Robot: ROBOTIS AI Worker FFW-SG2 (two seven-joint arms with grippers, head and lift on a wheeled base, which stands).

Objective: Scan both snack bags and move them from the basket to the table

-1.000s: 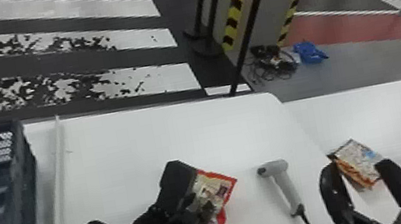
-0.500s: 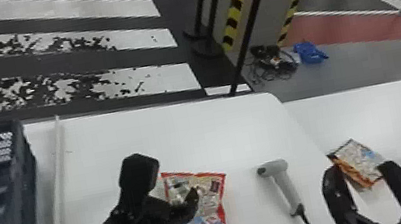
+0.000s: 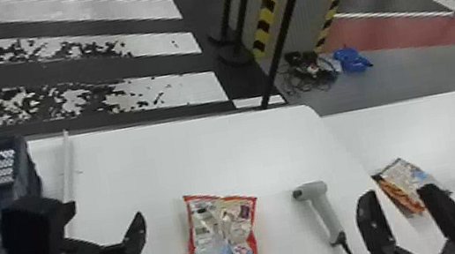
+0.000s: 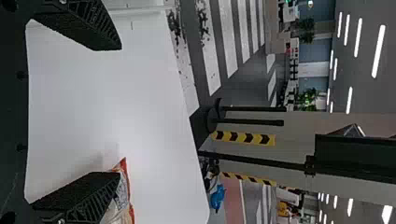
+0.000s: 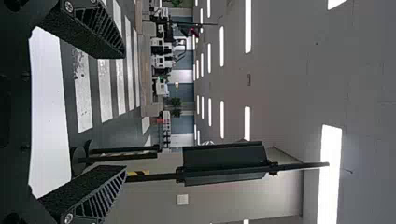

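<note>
The black two-fingered left gripper point(image 4: 119, 111) is spread wide and empty, left of the pale grey pistol-shaped scanner point(image 3: 322, 210), with the red-edged plastic snack bag point(image 3: 223, 246) flat on the white table between them. The black right gripper point(image 5: 125, 112), also open and empty, is right of the scanner, near the orange-and-white snack bag point(image 3: 404, 182). For scanning, I'd grip the scanner's handle squarely, cord free, and aim at the nearer bag's printed panel.

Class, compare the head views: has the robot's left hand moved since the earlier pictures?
Yes. The left hand has moved toward the robot's left, away from the red-edged snack bag and nearer the basket, which has not shifted.
</note>
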